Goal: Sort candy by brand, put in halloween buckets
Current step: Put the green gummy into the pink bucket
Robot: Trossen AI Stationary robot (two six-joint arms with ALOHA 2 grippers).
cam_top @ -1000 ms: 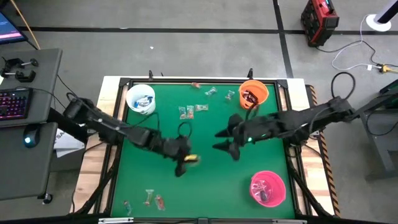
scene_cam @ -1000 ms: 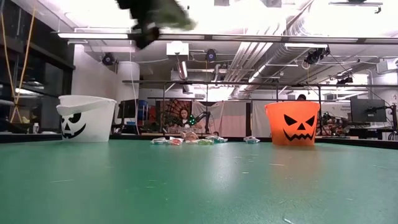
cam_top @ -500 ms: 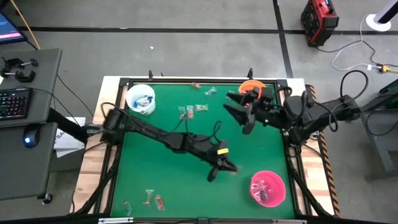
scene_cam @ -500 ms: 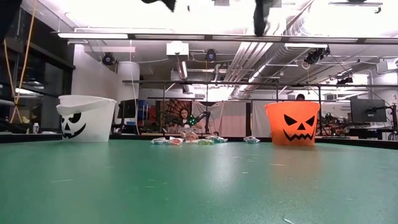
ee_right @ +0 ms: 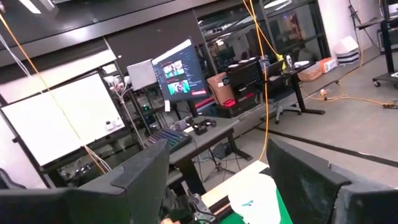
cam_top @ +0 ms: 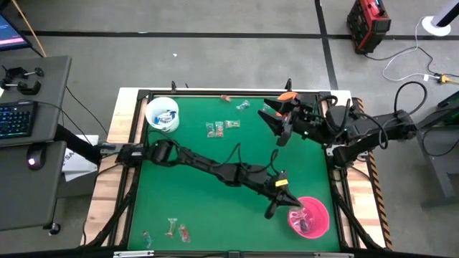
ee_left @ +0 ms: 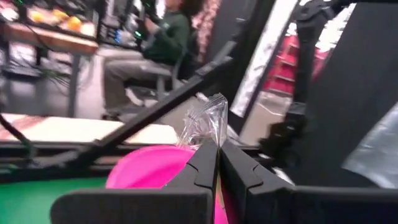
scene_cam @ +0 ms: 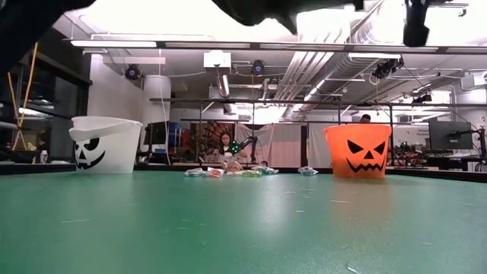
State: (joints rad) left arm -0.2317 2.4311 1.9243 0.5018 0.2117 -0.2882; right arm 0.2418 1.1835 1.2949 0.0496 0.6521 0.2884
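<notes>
You will find no readable text, label, brand or number anywhere here (the candy [cam_top: 221, 127] wrappers are too small, and the monitor [ee_right: 180, 70] screen shows only blurred shapes).

Right hand raised, looking out across the room

The right hand [ee_right: 217, 180] has its two dark fingers [ee_right: 140, 171] spread wide with nothing between them. Beyond them stand a lit monitor [ee_right: 177, 71] over a desk [ee_right: 205, 134] with a keyboard [ee_right: 168, 138], a whiteboard [ee_right: 59, 115], and the white bucket [ee_right: 252, 199] on a green tabletop [ee_right: 227, 219].
</notes>
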